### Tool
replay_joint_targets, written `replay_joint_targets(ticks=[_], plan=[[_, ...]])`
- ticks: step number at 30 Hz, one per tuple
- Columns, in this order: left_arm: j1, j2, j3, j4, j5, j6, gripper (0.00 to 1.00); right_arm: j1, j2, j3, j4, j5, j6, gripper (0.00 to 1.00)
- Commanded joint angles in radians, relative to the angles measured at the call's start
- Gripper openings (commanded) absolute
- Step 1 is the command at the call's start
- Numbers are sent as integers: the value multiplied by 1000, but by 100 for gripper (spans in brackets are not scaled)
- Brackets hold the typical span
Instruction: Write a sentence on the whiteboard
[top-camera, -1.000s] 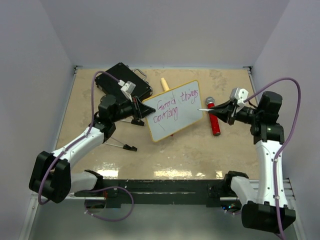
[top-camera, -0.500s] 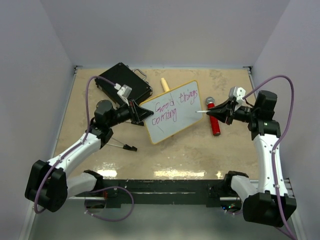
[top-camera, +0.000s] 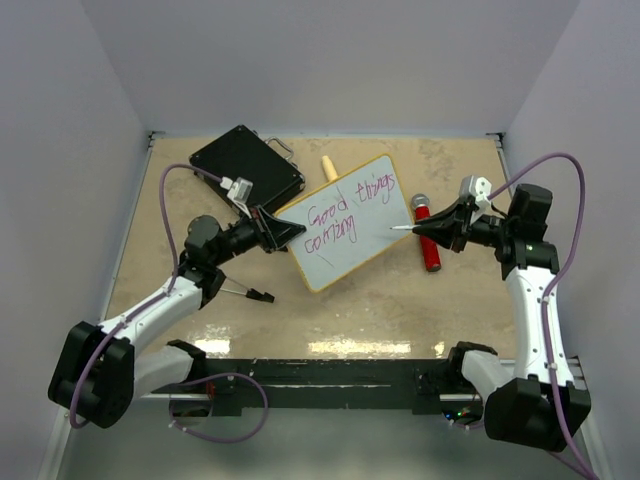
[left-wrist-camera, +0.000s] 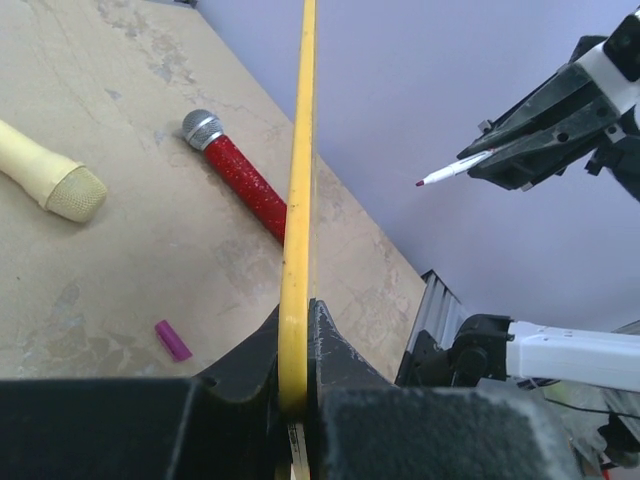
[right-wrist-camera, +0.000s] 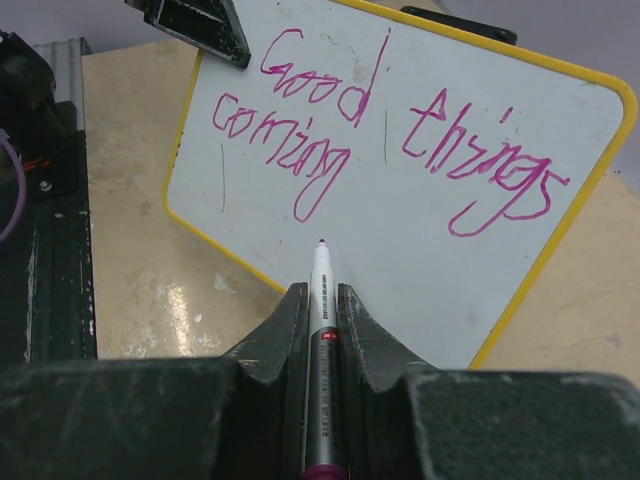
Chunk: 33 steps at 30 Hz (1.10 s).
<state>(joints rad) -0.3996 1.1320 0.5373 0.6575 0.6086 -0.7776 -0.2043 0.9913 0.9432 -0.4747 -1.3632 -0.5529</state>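
The whiteboard (top-camera: 345, 225), white with a thin yellow frame, is held tilted off the table by my left gripper (top-camera: 290, 230), which is shut on its left edge; in the left wrist view the yellow frame (left-wrist-camera: 297, 200) runs edge-on between the jaws. The sentence (right-wrist-camera: 380, 130) reads "Good things coming" in magenta over two lines. My right gripper (top-camera: 428, 228) is shut on a white marker (right-wrist-camera: 322, 300). Its magenta tip (top-camera: 399, 227) points at the board's right part, a little off the surface. The marker's tip (left-wrist-camera: 420, 183) also shows in the left wrist view.
A black case (top-camera: 245, 165) lies at the back left. A red microphone (top-camera: 427, 240) lies right of the board and a cream microphone (left-wrist-camera: 45, 175) behind it. A small magenta cap (left-wrist-camera: 172, 340) lies on the table. A black clip on thin wire legs (top-camera: 252, 293) sits near the left arm.
My left arm has moved a little while still holding the board's edge, and the board has shifted slightly. The right gripper with the marker has edged a little lower and nearer the board.
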Motion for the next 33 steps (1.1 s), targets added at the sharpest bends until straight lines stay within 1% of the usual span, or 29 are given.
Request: replay_joint_targets(ticks=[1, 10, 15, 21, 28, 33], plan=[[4, -54, -22, 260, -36, -101, 0, -6, -2, -3, 27, -59, 15, 0], [4, -78, -79, 310, -47, -137, 0, -6, -2, -6, 19, -66, 10, 0], [4, -121, -92, 306, -29, -161, 0, -6, -22, -11, 21, -86, 8, 0], [4, -170, -119, 283, -23, -158, 0, -6, -8, -11, 21, -97, 7, 0], [2, -135, -129, 395, 5, -207, 0, -6, -5, -12, 18, -105, 5, 0], [4, -129, -135, 396, 8, -204, 0, -4, -3, -11, 15, -106, 2, 0]])
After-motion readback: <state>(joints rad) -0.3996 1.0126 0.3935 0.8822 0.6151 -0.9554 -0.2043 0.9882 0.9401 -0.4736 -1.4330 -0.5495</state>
